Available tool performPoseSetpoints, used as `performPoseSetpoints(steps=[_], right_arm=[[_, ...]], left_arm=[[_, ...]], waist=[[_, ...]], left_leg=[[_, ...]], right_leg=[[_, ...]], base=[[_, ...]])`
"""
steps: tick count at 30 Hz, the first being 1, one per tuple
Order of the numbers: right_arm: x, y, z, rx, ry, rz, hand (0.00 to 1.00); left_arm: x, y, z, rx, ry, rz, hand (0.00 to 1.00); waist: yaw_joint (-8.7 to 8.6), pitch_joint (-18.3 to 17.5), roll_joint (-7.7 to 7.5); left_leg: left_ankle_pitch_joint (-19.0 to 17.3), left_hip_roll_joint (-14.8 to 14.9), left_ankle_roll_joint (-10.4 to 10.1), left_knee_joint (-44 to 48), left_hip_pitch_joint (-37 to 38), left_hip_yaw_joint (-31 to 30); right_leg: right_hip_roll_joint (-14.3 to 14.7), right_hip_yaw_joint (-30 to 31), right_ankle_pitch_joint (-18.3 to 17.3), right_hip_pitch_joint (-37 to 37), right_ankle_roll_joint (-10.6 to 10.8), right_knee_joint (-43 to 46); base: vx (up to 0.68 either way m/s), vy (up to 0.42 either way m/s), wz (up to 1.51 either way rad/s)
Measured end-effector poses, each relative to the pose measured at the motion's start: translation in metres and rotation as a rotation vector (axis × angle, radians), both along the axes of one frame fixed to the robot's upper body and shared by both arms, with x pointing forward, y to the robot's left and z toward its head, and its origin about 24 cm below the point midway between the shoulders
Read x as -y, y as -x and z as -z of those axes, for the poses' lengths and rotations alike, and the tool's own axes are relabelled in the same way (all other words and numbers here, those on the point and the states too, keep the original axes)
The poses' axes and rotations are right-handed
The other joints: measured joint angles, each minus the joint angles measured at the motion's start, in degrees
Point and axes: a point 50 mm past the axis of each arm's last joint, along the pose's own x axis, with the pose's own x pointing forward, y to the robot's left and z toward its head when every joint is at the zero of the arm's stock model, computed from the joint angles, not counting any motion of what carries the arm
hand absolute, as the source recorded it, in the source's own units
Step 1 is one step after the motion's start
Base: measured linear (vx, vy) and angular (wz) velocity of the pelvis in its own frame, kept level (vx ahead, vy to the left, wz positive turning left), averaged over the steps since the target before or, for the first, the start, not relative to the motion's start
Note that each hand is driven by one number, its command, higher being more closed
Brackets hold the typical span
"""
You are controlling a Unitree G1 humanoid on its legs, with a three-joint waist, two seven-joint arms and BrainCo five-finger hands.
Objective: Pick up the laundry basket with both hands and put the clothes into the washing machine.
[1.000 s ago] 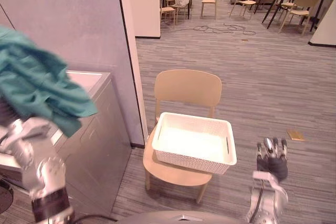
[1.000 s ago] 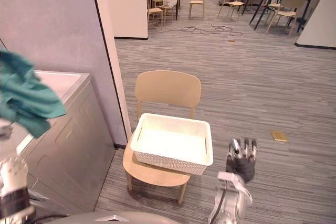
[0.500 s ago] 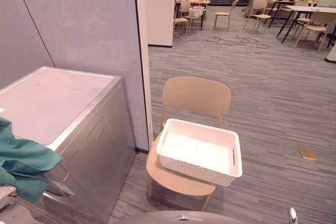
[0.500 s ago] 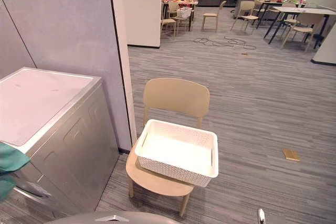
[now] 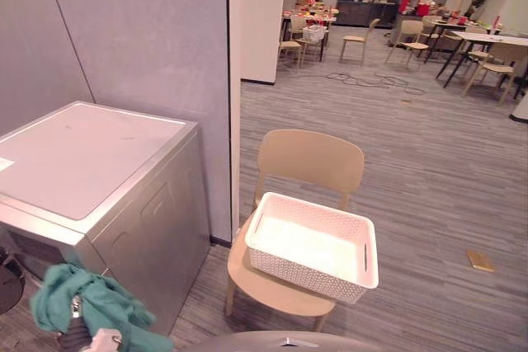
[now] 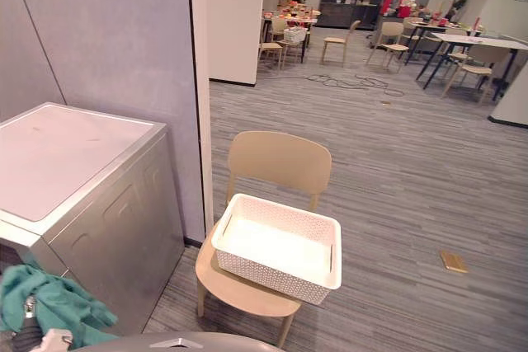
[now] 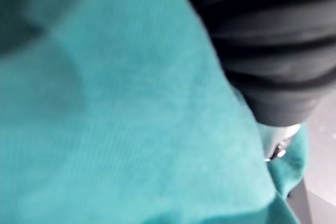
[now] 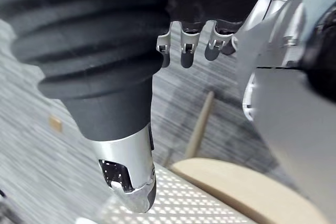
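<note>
One teal garment (image 5: pixel 92 309) hangs low at the front corner of the washing machine (image 5: pixel 107 172), draped over the left robot hand (image 7: pixel 262 51). That hand is closed on it. The right robot hand (image 8: pixel 185 45) hangs loose and holds nothing, near the chair (image 5: pixel 307 158) where the white laundry basket (image 5: pixel 312 246) sits empty. Loading looks to be the step in hand. Next, the garment likely needs guiding into the machine's opening, which is out of sight.
</note>
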Motion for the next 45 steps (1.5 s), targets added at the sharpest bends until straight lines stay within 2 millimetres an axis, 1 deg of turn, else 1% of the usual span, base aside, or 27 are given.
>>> performPoseSetpoints(steps=[6,7,8,10,12,14,15,16,17,18,19,21,25,26,27,29,30,31,32,33,34,35,37,38,40,42,45], right_arm=[[0.001,-0.047,0.001,0.012,0.055,-0.244,0.00],[-0.002,-0.057,0.001,0.025,0.049,-0.251,0.00],[-0.003,-0.061,0.001,0.028,0.049,-0.251,0.00],[0.002,-0.069,-0.001,0.036,0.080,-0.250,0.00],[0.003,-0.070,-0.002,0.037,0.086,-0.246,0.00],[0.008,-0.072,-0.004,0.054,0.103,-0.208,0.00],[0.012,-0.072,-0.004,0.057,0.105,-0.173,0.00],[0.010,-0.071,-0.001,0.043,0.086,-0.133,0.00],[0.006,-0.072,0.000,0.041,0.069,-0.140,0.00],[0.001,-0.073,0.001,0.037,0.055,-0.158,0.00],[0.002,-0.078,0.000,0.050,0.062,-0.165,0.00],[0.006,-0.078,-0.001,0.049,0.073,-0.165,0.00],[0.012,-0.087,-0.003,0.069,0.098,-0.188,0.00],[0.022,-0.095,-0.006,0.081,0.123,-0.197,0.00],[0.023,-0.097,-0.007,0.085,0.125,-0.195,0.00],[0.023,-0.106,-0.009,0.113,0.117,-0.166,0.00],[0.023,-0.113,-0.011,0.135,0.116,-0.158,0.00],[0.022,-0.117,-0.012,0.153,0.108,-0.142,0.00],[0.022,-0.119,-0.014,0.163,0.110,-0.136,0.00],[0.014,-0.120,-0.014,0.178,0.091,-0.123,0.00],[0.002,-0.119,-0.012,0.185,0.061,-0.124,0.00],[-0.004,-0.123,-0.013,0.210,0.048,-0.132,0.00],[-0.008,-0.125,-0.014,0.227,0.034,-0.119,0.00],[-0.009,-0.123,-0.013,0.224,0.029,-0.115,0.00],[0.004,-0.119,-0.016,0.227,0.073,-0.084,0.00],[0.005,-0.119,-0.018,0.242,0.082,-0.076,0.00],[-0.001,-0.109,-0.015,0.219,0.064,-0.069,0.00]], left_arm=[[0.010,-0.022,-0.002,0.054,0.018,0.096,1.00],[0.011,-0.035,-0.005,0.082,0.017,0.120,1.00],[0.013,-0.045,-0.008,0.106,0.013,0.145,1.00],[0.023,-0.059,-0.013,0.146,0.019,0.205,1.00],[0.024,-0.068,-0.020,0.187,0.002,0.224,1.00],[0.030,-0.080,-0.023,0.215,0.009,0.255,1.00],[0.034,-0.084,-0.022,0.219,0.020,0.264,1.00],[0.034,-0.090,-0.022,0.230,0.022,0.252,1.00],[0.032,-0.089,-0.021,0.227,0.019,0.238,1.00],[0.034,-0.086,-0.016,0.208,0.033,0.233,1.00],[0.038,-0.086,-0.013,0.191,0.046,0.254,1.00],[0.038,-0.088,-0.013,0.194,0.049,0.267,1.00],[0.039,-0.089,-0.015,0.205,0.048,0.284,1.00],[0.043,-0.093,-0.016,0.222,0.050,0.315,1.00],[0.044,-0.094,-0.017,0.223,0.050,0.321,1.00],[0.049,-0.098,-0.017,0.229,0.058,0.347,1.00],[0.053,-0.095,-0.015,0.218,0.065,0.363,1.00],[0.059,-0.094,-0.014,0.208,0.066,0.396,1.00],[0.062,-0.093,-0.014,0.206,0.067,0.403,1.00],[0.059,-0.093,-0.015,0.204,0.054,0.407,1.00],[0.058,-0.094,-0.016,0.204,0.048,0.409,1.00],[0.061,-0.093,-0.015,0.202,0.056,0.414,1.00],[0.071,-0.096,-0.014,0.201,0.067,0.451,1.00],[0.075,-0.097,-0.013,0.200,0.075,0.465,1.00],[0.094,-0.100,-0.008,0.177,0.123,0.556,1.00],[0.100,-0.109,-0.011,0.197,0.117,0.598,1.00],[0.111,-0.122,-0.018,0.236,0.113,0.669,1.00]], waist=[[0.21,4.89,0.44],[-0.06,6.02,-1.91],[-0.11,7.45,-1.84],[0.18,8.85,-1.31],[-0.29,8.66,-1.03],[-1.00,8.17,-0.39],[-1.45,7.74,0.17],[-2.54,7.74,-0.61],[-2.70,7.31,-1.35],[-2.38,6.95,-1.81],[-2.08,7.30,-0.70],[-2.37,7.18,-0.37],[-1.49,6.98,1.11],[-0.81,6.87,3.15],[-0.67,6.97,3.46],[-0.11,7.17,3.76],[0.22,7.17,4.45],[0.44,6.99,5.04],[0.57,7.38,4.85],[0.49,7.79,4.14],[0.53,7.48,2.20],[0.57,7.48,1.29],[0.06,7.21,0.30],[-0.20,7.04,-0.32],[-0.88,6.15,2.00],[-2.03,5.80,2.61],[-2.12,6.00,1.32]], left_leg=[[-1.82,-0.05,0.38,8.94,-11.35,-4.23],[-4.19,0.73,3.70,12.85,-13.46,0.05],[-5.55,2.05,5.47,18.85,-14.96,2.26],[-11.04,8.64,4.71,33.60,-16.15,6.84],[-12.42,14.89,3.76,35.78,-13.30,7.62],[-6.63,20.73,4.81,30.04,-9.86,7.46],[-5.00,19.73,1.59,26.33,-8.73,5.57],[-6.49,16.36,0.84,25.87,-9.48,4.40],[-6.54,15.84,0.72,26.13,-10.50,3.35],[-7.27,15.03,-1.28,27.26,-11.77,1.25],[-9.48,15.04,-5.08,27.57,-11.78,-0.65],[-11.57,14.22,-7.75,26.92,-11.57,-0.79],[-13.90,11.97,-7.99,27.50,-12.61,-1.58],[-16.84,11.30,-7.78,27.60,-13.76,-1.82],[-17.41,11.01,-7.59,27.52,-13.93,-1.79],[-18.08,8.54,-6.55,27.67,-14.98,-1.54],[-17.97,7.69,-5.38,27.47,-15.18,-1.71],[-17.46,6.95,-4.04,25.95,-14.06,-1.82],[-17.15,6.66,-3.55,25.17,-13.13,-2.20],[-16.44,6.28,-2.65,23.74,-11.96,-3.78],[-15.76,5.90,-2.07,22.07,-10.93,-3.82],[-15.52,5.89,-1.83,20.81,-10.10,-3.51],[-15.08,5.32,-1.94,19.34,-10.05,-2.12],[-14.55,4.38,-2.03,18.53,-9.83,-1.60],[-11.03,5.29,-3.64,13.14,-8.27,-0.56],[-9.34,5.53,-4.06,10.70,-7.63,-0.65],[-9.60,6.41,-3.60,14.09,-6.88,-0.45]], right_leg=[[-2.02,-5.63,-3.52,-6.71,-0.89,9.66],[-4.28,-8.27,-2.96,-7.47,-1.47,9.43],[-5.27,-9.35,-2.83,-7.20,-1.41,10.05],[-6.65,-12.71,-2.41,-6.45,-1.42,10.98],[-8.15,-14.63,-2.25,-5.76,-1.24,12.23],[-11.02,-16.68,-1.37,-5.41,0.27,13.66],[-12.52,-16.92,-0.68,-5.80,1.35,14.21],[-13.25,-15.64,-0.65,-6.82,1.53,13.54],[-11.98,-14.65,-0.94,-7.26,2.17,12.26],[-10.17,-14.96,0.85,-6.28,0.66,8.61],[-9.11,-15.15,4.67,-4.70,2.08,5.87],[-9.40,-15.73,6.48,-3.54,3.08,3.40],[-9.99,-16.75,15.56,-1.71,2.77,-2.75],[-10.79,-16.81,17.86,-2.92,2.02,-2.07],[-11.17,-16.88,18.05,-3.24,1.80,-1.76],[-13.87,-17.25,20.43,-5.51,-1.69,0.24],[-14.04,-16.56,24.11,-5.90,-6.93,0.18],[-14.03,-14.35,26.17,-6.33,-10.10,1.64],[-13.69,-12.08,22.97,-6.85,-8.69,5.03],[-10.37,-6.42,12.49,-8.88,-6.04,13.61],[-5.57,-3.03,3.06,-11.02,-6.03,20.52],[-0.79,-1.10,-2.98,-13.21,-4.79,23.80],[5.94,-0.66,-6.65,-14.58,-4.01,18.42],[6.80,-0.85,-7.65,-13.91,-6.99,14.66],[8.79,-0.60,-4.95,-12.81,-7.17,10.07],[9.31,-1.07,-4.36,-12.35,-7.23,9.26],[10.29,-0.41,-4.20,-8.50,-7.34,8.06]], base=[[-0.07,-0.036,0.57],[-0.04,0.006,0.98],[-0.03,0.033,0.96],[-0.03,0.047,0.72],[0.04,0.181,0.67],[0.09,0.396,0.85],[0.08,0.477,0.76],[0.04,0.340,0.55],[0.00,0.151,0.35],[0.06,0.163,0.15],[0.07,0.214,0.13],[0.05,0.307,0.23],[-0.02,0.280,0.14],[-0.06,0.281,0.20],[-0.08,0.345,0.25],[-0.08,0.241,0.12],[-0.09,0.265,0.17],[-0.05,0.261,0.26],[0.00,0.198,0.37],[0.01,0.082,0.42],[-0.01,0.031,0.30],[-0.05,-0.033,0.05],[-0.06,-0.062,-0.07],[0.02,-0.062,0.01],[0.10,-0.041,-0.11],[0.14,-0.055,0.10],[0.13,-0.034,0.37]])
